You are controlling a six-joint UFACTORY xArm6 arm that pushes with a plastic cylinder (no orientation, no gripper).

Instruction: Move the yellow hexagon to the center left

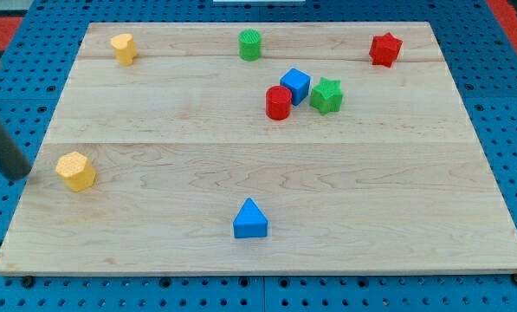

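The yellow hexagon [75, 170] sits near the left edge of the wooden board [267, 199], about halfway down. My tip [17, 176] is at the view's far left, just off the board's left edge. It is to the left of the yellow hexagon, with a small gap between them. The dark rod slants up toward the view's top left.
A second yellow block [124, 48] lies at top left and a green cylinder [250, 44] at top centre. A red star [384, 48] is at top right. A blue cube [295, 85], a red cylinder [278, 102] and a green star [326, 95] cluster right of centre. A blue triangle [250, 219] is at bottom centre.
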